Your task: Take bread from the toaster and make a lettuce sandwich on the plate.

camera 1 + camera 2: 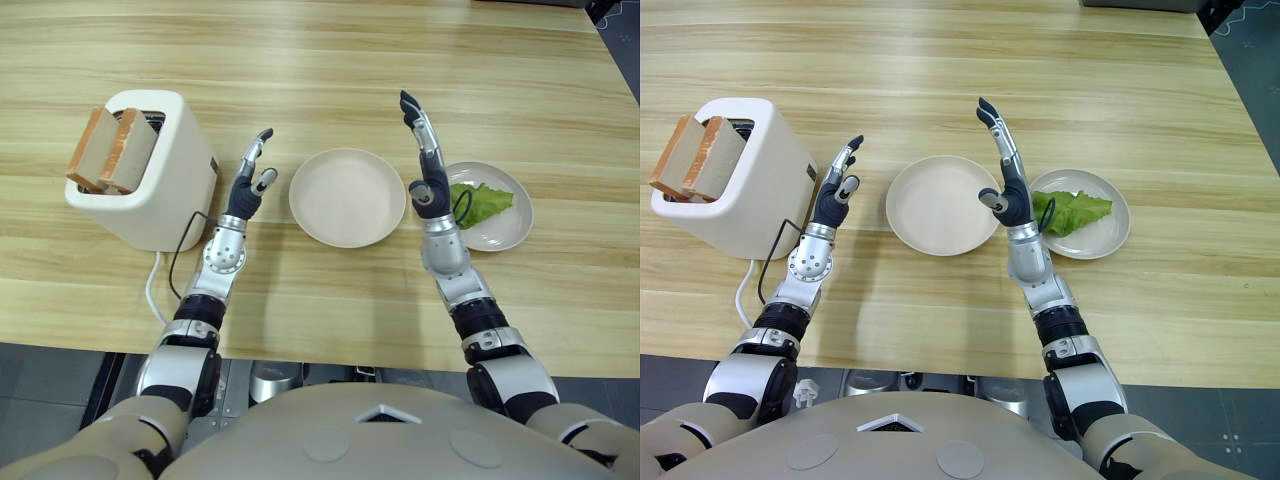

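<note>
Two slices of bread [112,150] were seen standing side by side in the top slots of the cream toaster [170,205], with their upper halves tilted toward the left. The toaster was positioned at the left of the wooden table [350,60]. A white cord [152,285] was routed from its near right corner toward the near table edge.

A bare round plate [347,197] was located at the centre. A smaller plate [505,232] was set just to its right, and the lettuce [485,200] was laid on it.

The left hand [248,185] was held between the toaster and the centre plate. Its fingers were extended toward the far side and nothing was gripped. The right hand [428,170] was raised between the two plates, fingers straight and wide, and nothing was held.

In the left eye view, a strip of table was visible between the right hand and the centre plate. In the right eye view, the thumb was overlapped with that plate's right rim, and a broad strip of dark floor [1250,80] was shown beyond the table's right edge. Pale marks on that floor were too small to be read.
</note>
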Robot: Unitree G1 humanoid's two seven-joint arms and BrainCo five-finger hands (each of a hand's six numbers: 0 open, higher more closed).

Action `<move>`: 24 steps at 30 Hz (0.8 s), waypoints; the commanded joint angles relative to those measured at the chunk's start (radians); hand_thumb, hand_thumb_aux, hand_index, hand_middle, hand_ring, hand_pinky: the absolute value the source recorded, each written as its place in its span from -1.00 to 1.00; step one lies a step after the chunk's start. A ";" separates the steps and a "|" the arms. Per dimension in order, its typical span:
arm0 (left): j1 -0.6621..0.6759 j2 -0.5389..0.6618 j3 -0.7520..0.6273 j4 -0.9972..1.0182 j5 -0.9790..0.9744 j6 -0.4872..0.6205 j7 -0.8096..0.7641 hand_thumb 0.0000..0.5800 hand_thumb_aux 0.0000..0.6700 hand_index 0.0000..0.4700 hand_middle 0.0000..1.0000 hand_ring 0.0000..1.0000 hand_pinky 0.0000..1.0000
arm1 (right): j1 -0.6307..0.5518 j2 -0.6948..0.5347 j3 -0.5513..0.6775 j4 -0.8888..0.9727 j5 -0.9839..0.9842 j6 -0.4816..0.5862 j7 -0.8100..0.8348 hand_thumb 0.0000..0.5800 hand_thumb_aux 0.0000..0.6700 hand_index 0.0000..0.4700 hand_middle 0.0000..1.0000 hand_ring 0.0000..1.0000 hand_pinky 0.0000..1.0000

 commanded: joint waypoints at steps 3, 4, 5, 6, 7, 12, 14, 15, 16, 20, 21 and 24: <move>0.014 0.013 0.006 -0.045 -0.026 -0.062 -0.014 -1.00 -1.00 -1.00 -1.00 -1.00 -1.00 | -0.017 0.006 -0.018 0.032 0.017 0.009 0.006 -1.00 -1.00 -1.00 -1.00 -1.00 -1.00; 0.021 0.016 0.005 -0.073 -0.010 -0.075 -0.003 -1.00 -1.00 -1.00 -1.00 -1.00 -1.00 | -0.018 0.007 -0.019 0.036 0.016 0.009 0.005 -1.00 -1.00 -1.00 -1.00 -1.00 -1.00; 0.026 0.019 0.002 -0.102 0.012 -0.089 0.010 -1.00 -1.00 -1.00 -1.00 -1.00 -1.00 | -0.020 0.008 -0.022 0.040 0.016 0.011 0.003 -1.00 -1.00 -1.00 -1.00 -1.00 -1.00; 0.031 0.024 -0.003 -0.134 0.044 -0.095 0.025 -1.00 -1.00 -1.00 -1.00 -1.00 -1.00 | -0.021 0.009 -0.025 0.042 0.018 0.012 0.001 -1.00 -1.00 -1.00 -1.00 -1.00 -1.00; 0.040 0.033 -0.004 -0.181 0.084 -0.094 0.044 -1.00 -1.00 -1.00 -1.00 -1.00 -1.00 | -0.021 0.010 -0.028 0.042 0.019 0.013 0.000 -1.00 -1.00 -1.00 -1.00 -1.00 -1.00; 0.139 0.110 0.109 -0.687 0.158 0.002 0.031 -1.00 -1.00 -1.00 -1.00 -1.00 -1.00 | -0.027 0.017 -0.032 0.054 0.018 0.017 -0.004 -1.00 -1.00 -1.00 -1.00 -1.00 -1.00; 0.154 0.172 0.179 -0.845 0.092 0.105 -0.028 -1.00 -1.00 -1.00 -1.00 -1.00 -1.00 | -0.027 0.021 -0.036 0.060 0.022 0.022 -0.002 -1.00 -1.00 -1.00 -1.00 -1.00 -1.00; 0.157 0.214 0.213 -0.889 0.068 0.164 -0.064 -1.00 -1.00 -1.00 -1.00 -1.00 -1.00 | -0.024 0.023 -0.039 0.058 0.022 0.023 -0.003 -1.00 -1.00 -1.00 -1.00 -1.00 -1.00; 0.162 0.264 0.249 -0.908 0.042 0.233 -0.108 -1.00 -1.00 -1.00 -1.00 -1.00 -1.00 | -0.022 0.025 -0.040 0.055 0.020 0.024 -0.005 -1.00 -1.00 -1.00 -1.00 -1.00 -1.00; 0.210 0.421 0.386 -0.903 -0.026 0.439 -0.223 -1.00 -1.00 -1.00 -1.00 -1.00 -1.00 | -0.018 0.031 -0.040 0.049 0.013 0.026 -0.008 -1.00 -1.00 -1.00 -1.00 -1.00 -1.00; 0.231 0.457 0.420 -0.886 -0.015 0.476 -0.235 -1.00 -1.00 -1.00 -1.00 -1.00 -1.00 | -0.017 0.032 -0.039 0.050 0.013 0.027 -0.008 -1.00 -1.00 -1.00 -1.00 -1.00 -1.00; 0.291 0.540 0.493 -0.796 0.042 0.552 -0.232 -1.00 -1.00 -1.00 -1.00 -1.00 -1.00 | -0.016 0.032 -0.042 0.054 0.016 0.030 -0.008 -1.00 -1.00 -1.00 -1.00 -1.00 -1.00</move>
